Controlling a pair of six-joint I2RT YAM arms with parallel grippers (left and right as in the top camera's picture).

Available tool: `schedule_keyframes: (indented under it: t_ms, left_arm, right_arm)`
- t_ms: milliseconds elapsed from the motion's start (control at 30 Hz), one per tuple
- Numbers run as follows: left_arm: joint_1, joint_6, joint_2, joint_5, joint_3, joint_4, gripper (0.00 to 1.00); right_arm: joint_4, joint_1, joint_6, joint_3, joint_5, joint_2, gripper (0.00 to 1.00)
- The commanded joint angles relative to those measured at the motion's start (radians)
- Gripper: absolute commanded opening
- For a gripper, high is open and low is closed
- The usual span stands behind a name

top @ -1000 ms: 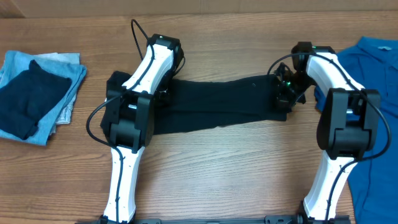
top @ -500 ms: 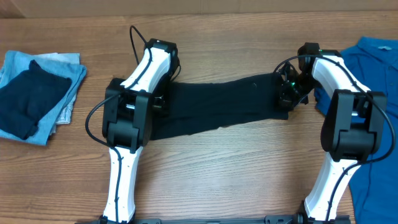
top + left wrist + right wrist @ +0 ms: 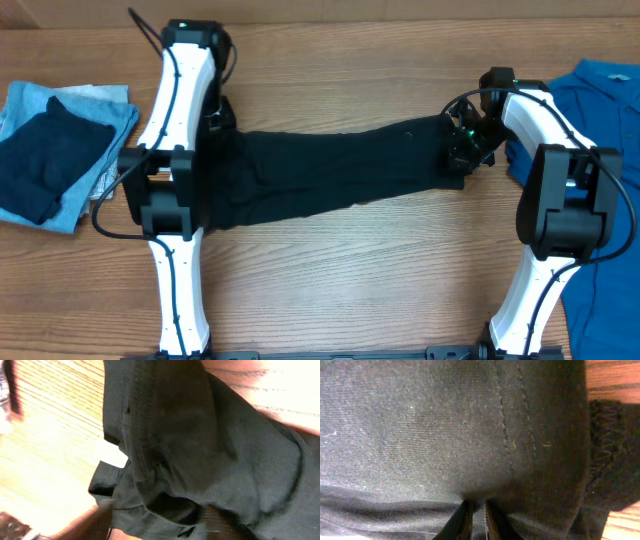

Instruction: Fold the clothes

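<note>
A black garment (image 3: 340, 165) lies stretched across the middle of the table. My right gripper (image 3: 462, 150) is at its right end. In the right wrist view its fingers (image 3: 465, 520) stand almost together, and my right gripper (image 3: 479, 510) is shut on a fold of the black garment (image 3: 445, 435). My left gripper (image 3: 222, 108) hangs over the garment's far left corner, open and holding nothing. The left wrist view is blurred. It shows the loose black garment (image 3: 200, 450) bunched on the wood, with a white label (image 3: 111, 453) at its edge.
A stack of folded blue and dark cloths (image 3: 55, 150) lies at the far left. A blue shirt (image 3: 610, 120) is spread along the right edge, partly under the right arm.
My left gripper has let go of the garment's left end and the arm has swung left and toward the back. The freed end now lies rumpled on the table. The right gripper has stayed put.
</note>
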Motion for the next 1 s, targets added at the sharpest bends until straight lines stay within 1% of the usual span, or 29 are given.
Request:
schedule_keyframes:
  t_ms: [0,67,167,233,333,400,433,500,567,633,667,700,733,767,800,833,867,900,933,967]
  left_arm:
    - [0.058,0.015,-0.034,0.172,-0.005,0.019,0.04]
    - [0.071,0.048,-0.034,0.270,-0.043,0.046,0.04]
    - [0.070,0.047,-0.034,0.288,-0.134,0.081,0.04]
    - [0.070,0.047,-0.034,0.315,-0.259,0.165,0.04]
    - [0.070,0.063,-0.034,0.291,-0.380,0.307,0.04]
    - [0.070,0.077,-0.034,0.190,-0.378,0.380,0.04]
    - [0.070,0.104,-0.034,0.148,-0.378,0.428,0.04]
    - [0.070,0.175,-0.034,0.141,-0.378,0.540,0.04]
    - [0.070,0.176,-0.034,0.143,-0.379,0.619,0.04]
    - [0.069,0.225,-0.034,0.144,-0.379,0.703,0.04]
    - [0.068,0.279,-0.034,0.143,-0.378,0.757,0.05]
    - [0.068,0.304,-0.034,0.143,-0.378,0.789,0.08]
    - [0.068,0.319,-0.034,0.143,-0.378,0.816,0.11]
    - [0.069,0.332,-0.034,0.143,-0.377,0.861,0.16]
    - [0.069,0.331,-0.034,0.145,-0.367,0.885,0.17]
    - [0.069,0.331,-0.034,0.151,-0.342,0.885,0.17]
    - [0.068,0.331,-0.034,0.154,-0.295,0.867,0.21]
    - [0.066,0.331,-0.034,0.154,-0.228,0.834,0.31]
    - [0.063,0.327,-0.034,0.154,-0.120,0.768,0.32]
    - [0.061,0.322,-0.034,0.154,-0.051,0.717,0.33]
  right_arm:
    - [0.038,-0.010,0.005,-0.029,0.077,0.027,0.14]
    - [0.038,-0.010,0.005,-0.029,0.077,0.027,0.14]
    - [0.038,-0.010,0.005,-0.029,0.077,0.027,0.14]
    - [0.038,-0.010,0.006,-0.029,0.077,0.027,0.14]
    - [0.043,-0.010,0.006,-0.029,0.078,0.027,0.13]
    - [0.063,-0.010,0.006,-0.029,0.078,0.027,0.13]
    - [0.078,-0.010,0.006,-0.029,0.078,0.027,0.13]
    - [0.114,-0.010,0.006,-0.029,0.078,0.027,0.13]
    - [0.122,-0.010,0.006,-0.029,0.078,0.027,0.13]
    - [0.137,-0.010,0.006,-0.029,0.078,0.027,0.13]
    - [0.153,-0.010,0.006,-0.029,0.078,0.027,0.14]
    - [0.161,-0.010,0.006,-0.029,0.078,0.027,0.14]
    - [0.170,-0.010,0.006,-0.029,0.077,0.027,0.14]
    - [0.180,-0.010,0.006,-0.029,0.078,0.027,0.15]
    - [0.181,-0.010,0.006,-0.029,0.077,0.027,0.15]
    - [0.180,-0.010,0.006,-0.029,0.077,0.027,0.15]
    - [0.180,-0.009,0.006,-0.029,0.073,0.027,0.15]
    - [0.181,-0.009,0.006,-0.029,0.061,0.027,0.15]
    - [0.180,-0.009,0.005,-0.029,0.044,0.027,0.19]
    - [0.180,-0.009,0.006,-0.029,0.040,0.027,0.19]
